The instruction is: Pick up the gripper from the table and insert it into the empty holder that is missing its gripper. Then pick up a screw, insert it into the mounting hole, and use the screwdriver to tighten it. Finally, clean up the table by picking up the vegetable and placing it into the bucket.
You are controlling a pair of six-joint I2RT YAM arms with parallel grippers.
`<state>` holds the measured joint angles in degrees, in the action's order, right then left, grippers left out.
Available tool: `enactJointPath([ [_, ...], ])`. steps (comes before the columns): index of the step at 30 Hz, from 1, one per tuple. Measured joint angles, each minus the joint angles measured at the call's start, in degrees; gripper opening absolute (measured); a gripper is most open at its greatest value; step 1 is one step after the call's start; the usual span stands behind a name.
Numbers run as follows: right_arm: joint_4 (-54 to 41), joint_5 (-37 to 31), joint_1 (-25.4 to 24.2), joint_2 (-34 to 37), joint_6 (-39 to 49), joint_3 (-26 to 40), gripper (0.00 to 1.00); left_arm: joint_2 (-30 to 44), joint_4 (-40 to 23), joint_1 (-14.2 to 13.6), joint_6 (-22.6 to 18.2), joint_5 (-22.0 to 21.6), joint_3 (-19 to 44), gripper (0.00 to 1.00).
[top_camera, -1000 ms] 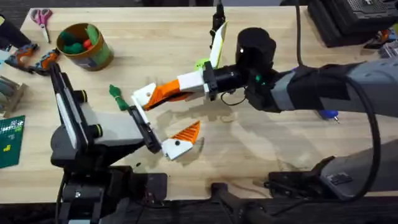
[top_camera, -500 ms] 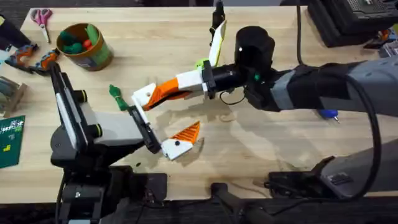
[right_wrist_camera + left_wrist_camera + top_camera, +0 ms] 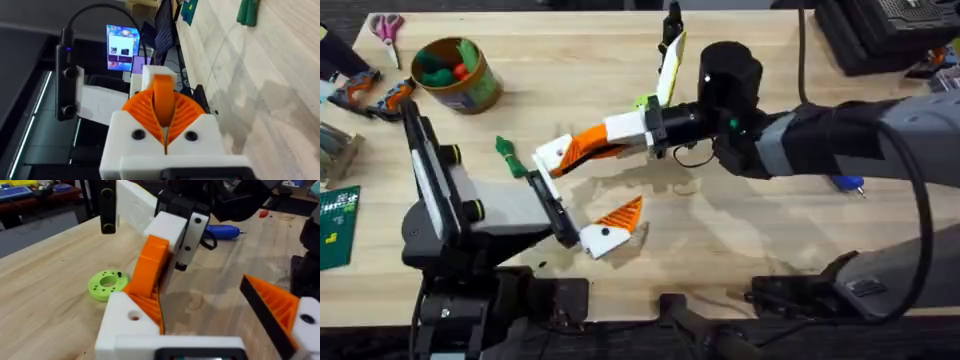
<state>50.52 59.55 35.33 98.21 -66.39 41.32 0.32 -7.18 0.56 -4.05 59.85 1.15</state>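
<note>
My right gripper (image 3: 578, 150) reaches across the middle and is shut on the small orange gripper (image 3: 161, 89), pinched between its ribbed orange pads (image 3: 139, 111). It holds the piece against the empty holder (image 3: 551, 153), the plain white finger block of my left gripper (image 3: 582, 195). That left gripper stands open; its other finger carries an orange wedge (image 3: 272, 305). The dark green vegetable (image 3: 510, 155) lies just left of the holder. The olive bucket (image 3: 480, 92) stands at the back left. The blue screwdriver (image 3: 223, 230) lies partly under the right arm.
A bright green ring disc (image 3: 106, 284) lies beyond the joined grippers. Scissors (image 3: 387, 27) and tools (image 3: 365, 92) sit at the far left by the bucket, which holds several toy pieces. A green board (image 3: 337, 225) lies at the left edge.
</note>
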Motion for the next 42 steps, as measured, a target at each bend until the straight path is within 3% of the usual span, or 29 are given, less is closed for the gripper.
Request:
enactJointPath([
  [20,0.3,-5.2,2.3,0.0,0.0,0.0,0.008,0.0,0.1,0.5,1.2,-1.4,0.0,0.986],
  [42,0.0,-1.4,1.0,0.0,-1.9,0.0,0.077,0.0,0.0,0.5,0.8,0.1,0.0,0.986],
])
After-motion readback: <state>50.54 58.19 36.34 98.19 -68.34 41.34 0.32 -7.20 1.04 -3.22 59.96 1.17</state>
